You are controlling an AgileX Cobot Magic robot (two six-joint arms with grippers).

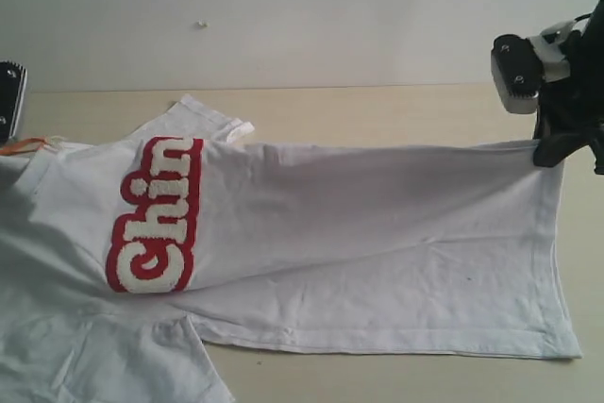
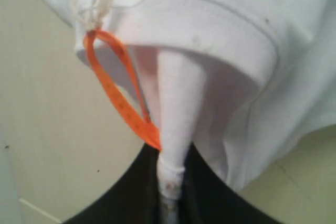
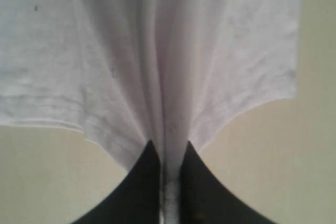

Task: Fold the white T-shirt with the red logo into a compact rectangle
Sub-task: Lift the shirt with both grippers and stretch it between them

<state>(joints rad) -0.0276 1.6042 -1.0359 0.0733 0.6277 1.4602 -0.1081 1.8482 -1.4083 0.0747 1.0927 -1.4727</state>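
Note:
The white T-shirt [image 1: 377,233] is stretched across the table and folded lengthwise, its hem at the right. The red logo [image 1: 156,214] runs up the fold at the left, showing "Chin". My right gripper [image 1: 549,150] is shut on the hem's far corner and holds it off the table; bunched fabric [image 3: 168,103] fans out from its black fingers [image 3: 144,182]. My left gripper [image 2: 170,182] is shut on the ribbed collar [image 2: 210,30], with the orange neck tag [image 2: 118,95] looping beside it. In the exterior view only the left arm's edge [image 1: 9,96] shows.
The beige table [image 1: 377,106] runs back to a pale wall [image 1: 283,7]. A sleeve [image 1: 203,115] sticks out behind the logo. Loose shirt fabric [image 1: 94,346] spreads toward the front left corner.

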